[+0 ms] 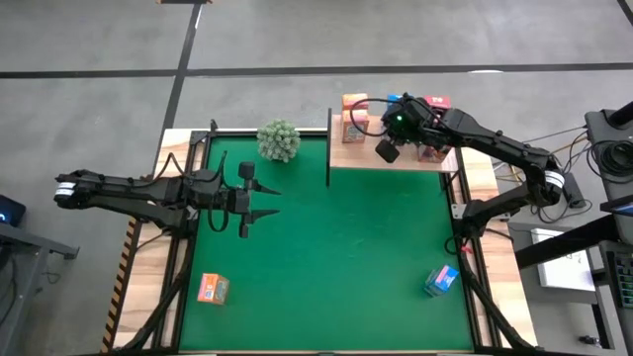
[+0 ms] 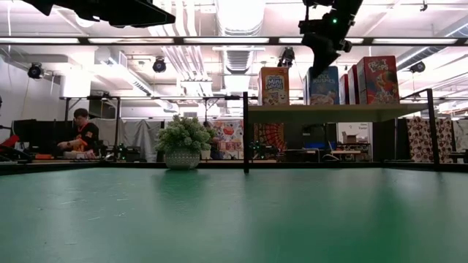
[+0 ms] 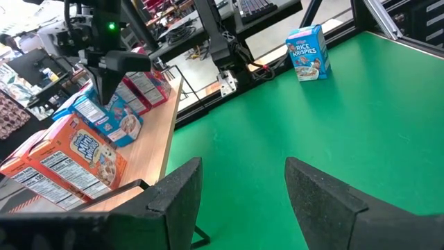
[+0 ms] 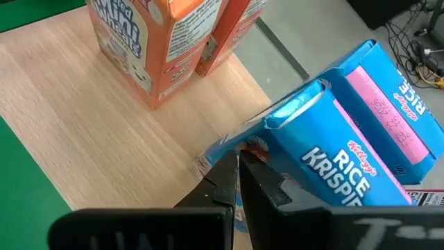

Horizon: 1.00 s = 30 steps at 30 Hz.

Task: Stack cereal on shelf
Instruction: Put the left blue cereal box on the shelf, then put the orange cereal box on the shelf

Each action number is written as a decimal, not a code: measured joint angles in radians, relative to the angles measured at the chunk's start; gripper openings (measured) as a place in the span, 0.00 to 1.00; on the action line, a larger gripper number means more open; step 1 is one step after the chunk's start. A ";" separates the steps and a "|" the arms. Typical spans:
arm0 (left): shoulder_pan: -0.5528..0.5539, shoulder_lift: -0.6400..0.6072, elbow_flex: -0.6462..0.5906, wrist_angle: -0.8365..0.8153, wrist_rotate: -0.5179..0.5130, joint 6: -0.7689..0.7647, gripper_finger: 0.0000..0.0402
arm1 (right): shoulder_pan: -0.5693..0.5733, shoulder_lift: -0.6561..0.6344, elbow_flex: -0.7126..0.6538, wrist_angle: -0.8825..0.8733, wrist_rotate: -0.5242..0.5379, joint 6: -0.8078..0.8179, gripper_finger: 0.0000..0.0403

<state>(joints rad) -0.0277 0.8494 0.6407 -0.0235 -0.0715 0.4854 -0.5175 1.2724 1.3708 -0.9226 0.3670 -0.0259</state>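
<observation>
- High view: the light wooden shelf board with thin black posts (image 1: 346, 156) stands at the far edge of the green-matted surface (image 1: 326, 247), and the cereal stands on it in separate front-to-back rows by kind.
- The right gripper (image 1: 388, 149) hovers over the shelf, fingers pressed together; in the right wrist view they sit against the lower edge of a blue cardboard Rice Krispies box (image 4: 333, 149), apparently nudging it into line, not clamping it.
- Two orange cardboard boxes (image 4: 149, 42) stand upright just beside it on the board.
- The left gripper (image 1: 265, 203) waits above the mat, fingers apart and empty.
- Two boxes are not yet shelved: an orange one (image 1: 213, 289) and a blue one (image 1: 442, 281), near the front corners.
</observation>
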 joint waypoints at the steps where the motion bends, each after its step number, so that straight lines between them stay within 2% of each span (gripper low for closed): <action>1: 0.000 0.000 0.000 0.000 0.000 0.000 0.47 | 0.000 0.000 0.000 -0.001 0.000 0.000 0.02; 11: 0.000 0.000 0.000 0.001 0.000 -0.005 0.47 | 0.040 -0.023 0.002 -0.016 -0.001 -0.002 0.02; 16: 0.000 0.000 0.000 0.032 0.000 -0.050 0.47 | 0.142 -0.075 -0.025 -0.003 0.000 0.010 0.02; 19: 0.000 0.000 0.000 0.059 0.000 -0.114 0.47 | 0.235 -0.114 -0.081 0.066 -0.001 0.025 0.02; 25: 0.000 0.033 0.000 0.112 -0.003 -0.411 0.47 | 0.431 -0.166 -0.244 0.289 -0.003 -0.012 0.02; 28: -0.002 0.069 0.013 0.096 -0.078 -0.625 0.47 | 0.505 -0.184 -0.331 0.421 -0.005 -0.080 0.02; 30: -0.002 0.098 0.063 0.025 -0.149 -0.788 0.47 | 0.540 -0.194 -0.382 0.503 -0.004 -0.123 0.02</action>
<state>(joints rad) -0.0292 0.9476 0.7032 0.0012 -0.2202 -0.3030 0.0221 1.0786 0.9890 -0.4192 0.3628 -0.1494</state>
